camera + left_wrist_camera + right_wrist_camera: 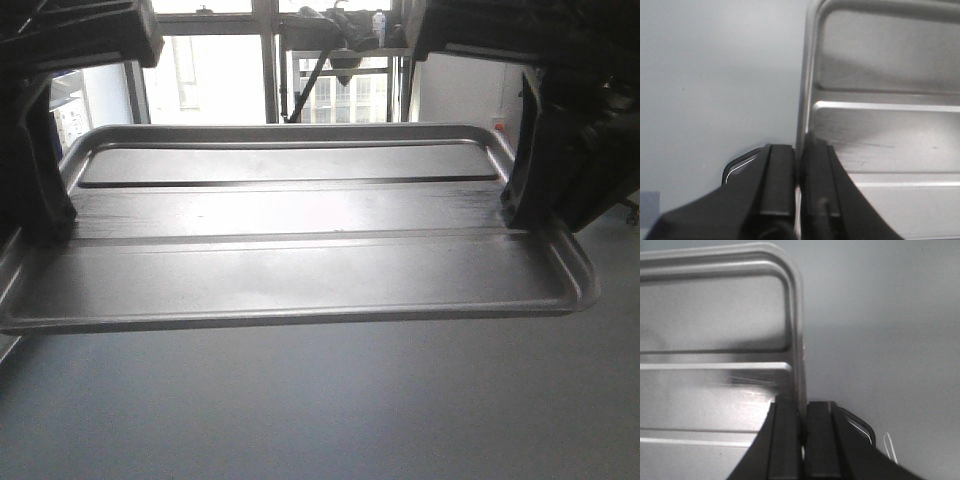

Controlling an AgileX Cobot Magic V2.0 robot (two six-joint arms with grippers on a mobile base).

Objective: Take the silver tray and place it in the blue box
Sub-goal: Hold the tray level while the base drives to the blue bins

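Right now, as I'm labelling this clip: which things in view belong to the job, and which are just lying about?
Job: silver tray; left end effector and right end effector, each shut on its rim. Blue box not in view.
Just there: windows; grey floor; dark gear by the window.

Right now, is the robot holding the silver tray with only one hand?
No, the left gripper and the right gripper each pinch an end rim of the silver tray.
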